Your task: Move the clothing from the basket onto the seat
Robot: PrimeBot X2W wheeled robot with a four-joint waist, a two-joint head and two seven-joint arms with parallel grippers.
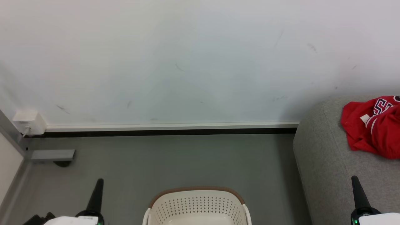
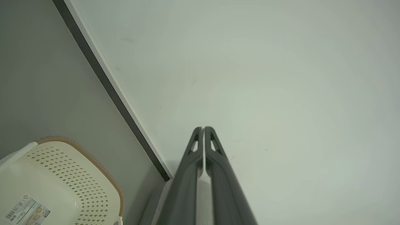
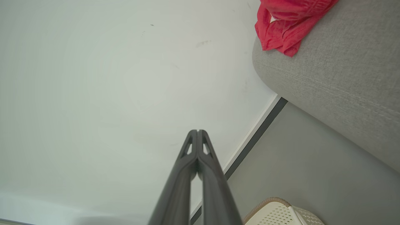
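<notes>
While the red jersey point(image 1: 372, 128) lies bunched on the grey sofa point(image 1: 325, 162) right of the laundry basket point(image 1: 197, 203), the left jaws and right jaws flank that basket, both pressed together, empty. Draped near the sofa's edge, it could slide floorward.

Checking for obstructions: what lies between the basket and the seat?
Bare grey floor lies between the basket and the seat, nothing on it, shown in the head view.
</notes>
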